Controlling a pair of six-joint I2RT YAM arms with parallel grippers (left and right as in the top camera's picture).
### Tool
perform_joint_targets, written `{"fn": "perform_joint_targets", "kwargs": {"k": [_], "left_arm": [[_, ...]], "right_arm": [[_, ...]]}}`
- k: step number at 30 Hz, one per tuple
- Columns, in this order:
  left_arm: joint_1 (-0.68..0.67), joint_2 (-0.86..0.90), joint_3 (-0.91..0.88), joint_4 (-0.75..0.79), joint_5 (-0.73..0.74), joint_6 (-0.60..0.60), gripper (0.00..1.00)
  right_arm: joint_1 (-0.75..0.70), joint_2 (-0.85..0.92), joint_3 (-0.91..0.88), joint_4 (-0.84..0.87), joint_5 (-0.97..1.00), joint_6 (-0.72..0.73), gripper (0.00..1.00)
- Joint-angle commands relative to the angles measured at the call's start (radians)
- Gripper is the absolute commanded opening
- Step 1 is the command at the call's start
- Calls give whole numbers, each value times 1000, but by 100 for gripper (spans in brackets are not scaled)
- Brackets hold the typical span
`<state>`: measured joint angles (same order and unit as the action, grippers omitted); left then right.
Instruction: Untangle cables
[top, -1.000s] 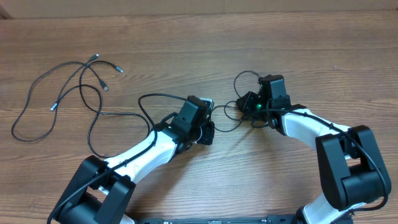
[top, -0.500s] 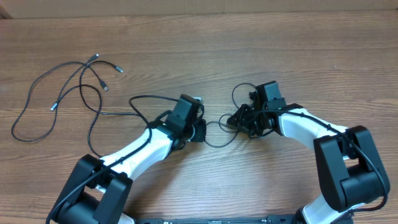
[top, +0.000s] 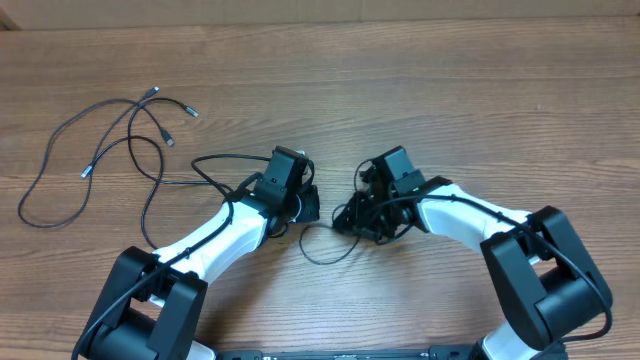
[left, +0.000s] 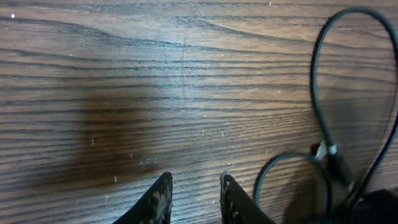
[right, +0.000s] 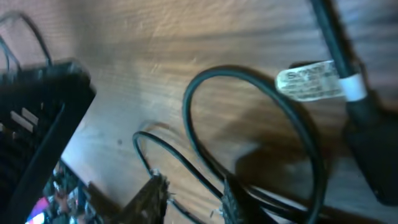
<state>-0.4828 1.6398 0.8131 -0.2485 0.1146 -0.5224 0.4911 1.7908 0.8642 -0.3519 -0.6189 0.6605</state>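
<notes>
Several thin black cables (top: 140, 150) lie in loose loops at the far left of the wooden table (top: 500, 90). Another cable (top: 325, 252) sags in a loop between the two grippers. My left gripper (top: 308, 205) (left: 196, 186) is open over bare wood, with a cable (left: 317, 93) and its plug (left: 336, 165) lying to its right. My right gripper (top: 355, 215) (right: 193, 193) sits in a clump of cable. A thin strand crosses between its fingers, and a thicker loop (right: 189, 102) with a white label (right: 308, 81) lies just beyond.
The left arm's own thick black wire (top: 215, 160) arches beside its wrist. Both grippers are close together near the table's middle, and the other arm's body (right: 37, 106) shows at the left of the right wrist view.
The left gripper has let go of the cable and opened, drawing back to the left. The right gripper has moved left and nearer, carrying the cable clump with it.
</notes>
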Motion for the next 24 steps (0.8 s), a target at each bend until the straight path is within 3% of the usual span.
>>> {"fn": "perform_joint_targets", "kwargs": {"k": [1, 8, 10, 16, 18, 24], "left_arm": [[2, 9, 2, -6, -11, -10, 27], [6, 9, 2, -9, -5, -11, 29], [6, 9, 2, -8, 10, -10, 31], [5, 9, 2, 14, 94, -10, 42], [4, 9, 2, 24, 123, -8, 44], [-6, 9, 2, 14, 122, 21, 45]], "right_arm": [[-5, -5, 8, 5, -73, -14, 25], [-39, -146, 8, 2, -81, -188, 35], [-49, -182, 8, 0, 19, -192, 48], [-78, -194, 8, -59, 223, -185, 57], [-99, -193, 8, -93, 282, -163, 69], [-246, -193, 8, -160, 342, -160, 74]]}}
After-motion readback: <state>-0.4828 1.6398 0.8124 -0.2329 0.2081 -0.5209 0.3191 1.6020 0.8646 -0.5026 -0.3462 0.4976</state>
